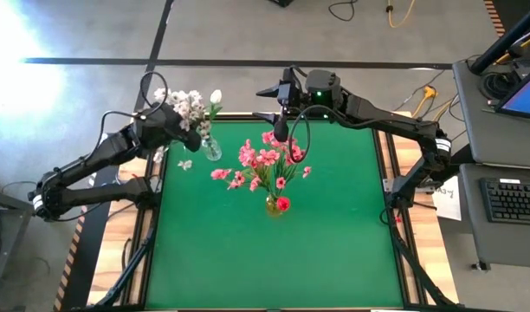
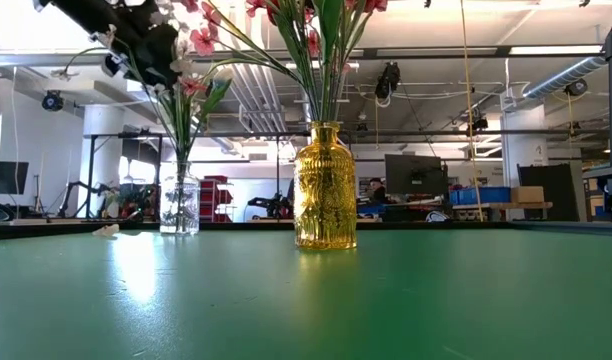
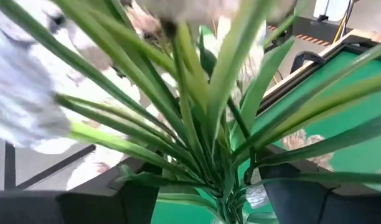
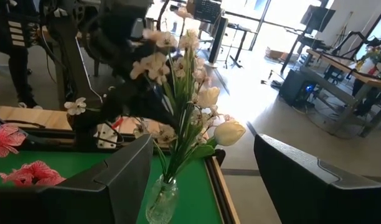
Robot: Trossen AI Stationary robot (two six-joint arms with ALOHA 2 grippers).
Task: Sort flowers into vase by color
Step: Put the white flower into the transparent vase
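White flowers (image 1: 190, 106) are sitting in the clear vase (image 1: 212, 151), pink ones (image 1: 265, 165) in the yellow vase (image 1: 272, 206) beside it. One white blossom (image 1: 184, 165) is lying by the clear vase. Both grippers, left (image 1: 192, 137) and right (image 1: 281, 130), are hanging with jaws apart, holding nothing.

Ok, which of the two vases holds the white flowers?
The clear glass vase under the left gripper near the mat's back-left corner; the amber vase at centre holds pink and red blooms.

In the low view, the picture's top edge is cutting off the pink flowers (image 2: 311, 25) in the yellow vase (image 2: 325, 186). In the left wrist view, the white blossoms (image 3: 28, 99) are showing only as blur, and green stems (image 3: 197, 124) are hiding the clear vase (image 3: 256, 194).
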